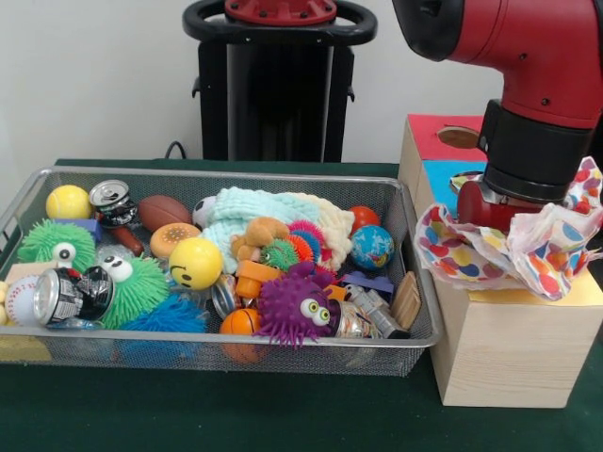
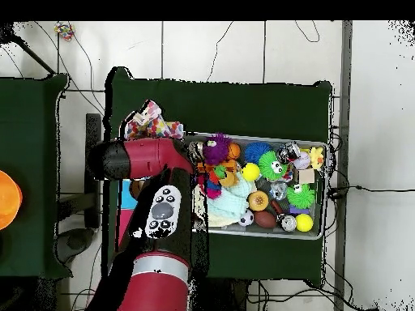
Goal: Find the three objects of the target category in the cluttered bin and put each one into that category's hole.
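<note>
A white cloth with coloured polka dots (image 1: 551,247) is bunched around the end of my arm, just above the yellow section of the wooden box (image 1: 509,348). My gripper (image 1: 516,234) is buried in that cloth, and seems shut on it; its tips are hidden. In the overhead view the same cloth (image 2: 152,124) shows beyond the arm's head, left of the bin. The wire mesh bin (image 1: 236,353) left of the box holds a mint knitted cloth (image 1: 254,212) among toys.
The box top has red (image 1: 438,127), blue and yellow sections with holes. The bin is crowded: a yellow smiley ball (image 1: 195,262), a purple spiky toy (image 1: 297,306), a green fuzzy toy (image 1: 132,287), a crushed can (image 1: 71,294), a globe ball (image 1: 372,247), a football (image 1: 162,209).
</note>
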You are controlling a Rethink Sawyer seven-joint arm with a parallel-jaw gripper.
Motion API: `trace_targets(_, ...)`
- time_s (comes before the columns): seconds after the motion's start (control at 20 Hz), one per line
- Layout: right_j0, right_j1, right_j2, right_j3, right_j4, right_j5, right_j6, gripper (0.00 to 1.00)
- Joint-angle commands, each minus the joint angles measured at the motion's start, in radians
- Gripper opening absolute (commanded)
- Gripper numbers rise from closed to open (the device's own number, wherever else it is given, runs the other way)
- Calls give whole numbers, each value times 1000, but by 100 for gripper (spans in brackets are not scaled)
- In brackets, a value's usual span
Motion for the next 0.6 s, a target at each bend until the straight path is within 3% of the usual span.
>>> trace_targets(0.05, -56, 20, 72, 22, -27, 77, 55, 100)
trace_targets(0.6, -72, 34, 93, 19, -37, 53, 51, 100)
